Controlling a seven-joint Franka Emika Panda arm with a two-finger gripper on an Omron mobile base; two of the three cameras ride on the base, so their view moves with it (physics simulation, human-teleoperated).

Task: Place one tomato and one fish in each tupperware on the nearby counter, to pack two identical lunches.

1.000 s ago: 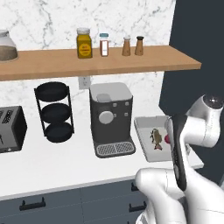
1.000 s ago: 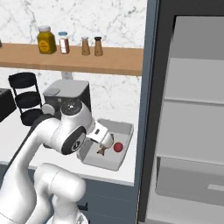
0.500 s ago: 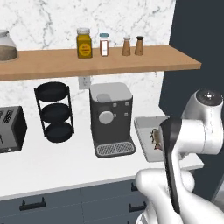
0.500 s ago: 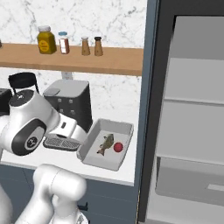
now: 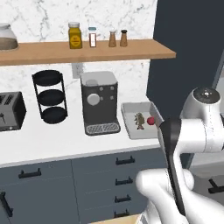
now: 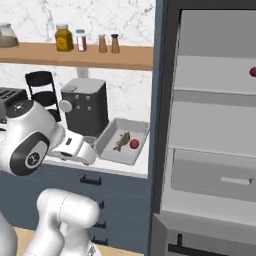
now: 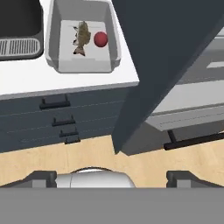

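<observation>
One grey tupperware stands on the white counter right of the coffee machine. In it lie a tan fish and a red tomato side by side. The right base view shows the same tupperware with its fish and tomato. Another tomato sits on a fridge shelf at the far right edge. Seen from the hand, the tupperware, fish and tomato lie far ahead at the top. My gripper is open and holds nothing, high above the wooden floor and well back from the counter.
A black coffee machine, a tiered black stand and a toaster stand on the counter. Jars line the wooden shelf. The open fridge with its grey drawer is on the right; a dark side panel stands between it and the counter.
My arm has swung back from above the tupperware toward the base. The whole picture has shifted slightly, so the camera has moved. Fish and tomato stay in the tray.
</observation>
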